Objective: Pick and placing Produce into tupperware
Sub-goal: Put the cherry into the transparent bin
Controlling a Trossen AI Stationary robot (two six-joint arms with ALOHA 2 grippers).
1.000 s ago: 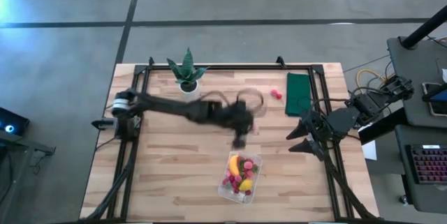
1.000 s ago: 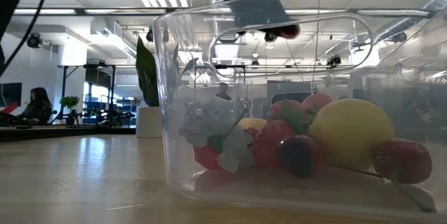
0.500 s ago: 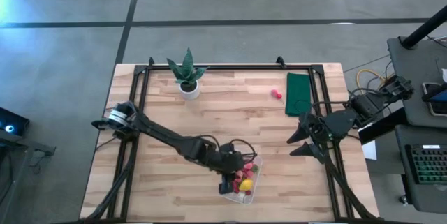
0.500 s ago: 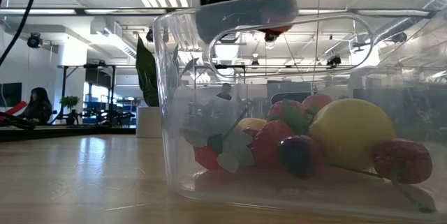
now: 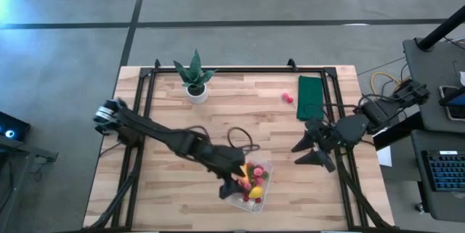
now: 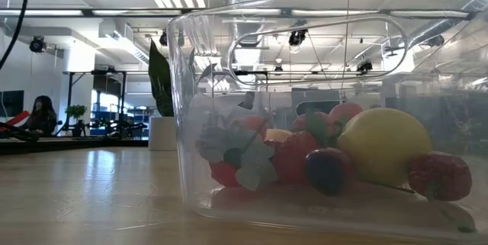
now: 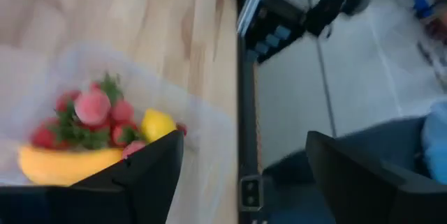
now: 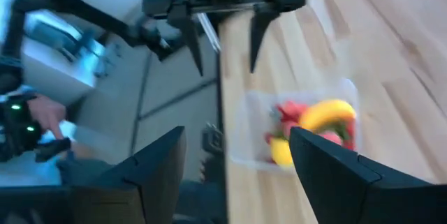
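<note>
The clear tupperware stands near the table's front edge and holds the produce: a banana, a lemon-like fruit and several red and pink berries. My left gripper hovers open over the tub's left end with nothing between its fingers. Two loose red pieces lie on the table at the far right, beside the dark green rectangle. My right gripper waits open above the table's right side, well clear of the tub.
A spiky green plant in a white pot stands at the far left. A flat dark green rectangle lies at the far right. Bare wood stretches across the table's middle and left. A person sits in the room behind.
My left gripper has swung from the table's middle toward the near edge and over the tupperware, then on toward the tub's left end, rolling as it went. The red piece it carried has left its fingers. The tub has not moved.
</note>
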